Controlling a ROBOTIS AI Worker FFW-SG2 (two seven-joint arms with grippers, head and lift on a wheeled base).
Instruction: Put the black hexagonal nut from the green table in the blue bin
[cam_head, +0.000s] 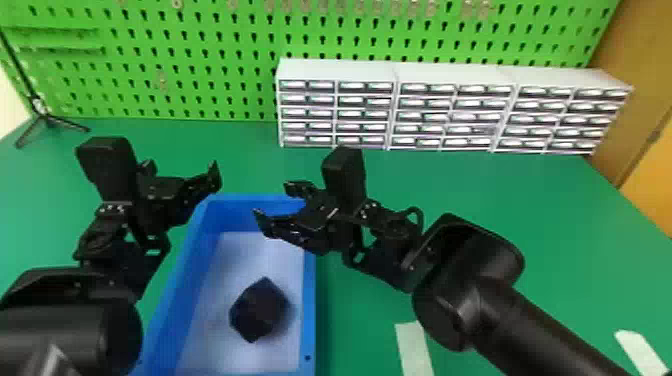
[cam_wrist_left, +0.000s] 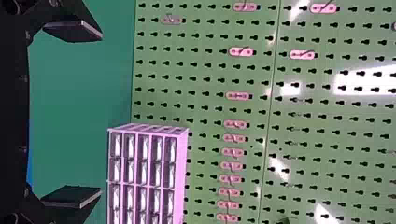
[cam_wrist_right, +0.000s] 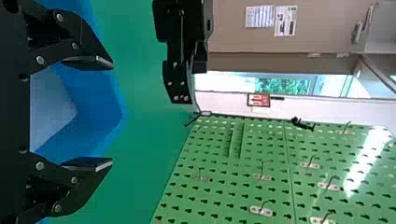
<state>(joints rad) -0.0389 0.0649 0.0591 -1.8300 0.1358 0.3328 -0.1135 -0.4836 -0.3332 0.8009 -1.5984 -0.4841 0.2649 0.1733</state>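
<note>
Nut (cam_head: 260, 311) sits in the bin (cam_head: 309, 310), nearer the robot than left gripper (cam_head: 181, 172) and right gripper (cam_head: 272, 201), the left (look at that!) spread wide, the right partly open.

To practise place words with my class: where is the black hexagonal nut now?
In the head view, the nut lies inside the blue bin, nearer its right wall than its left.
</note>
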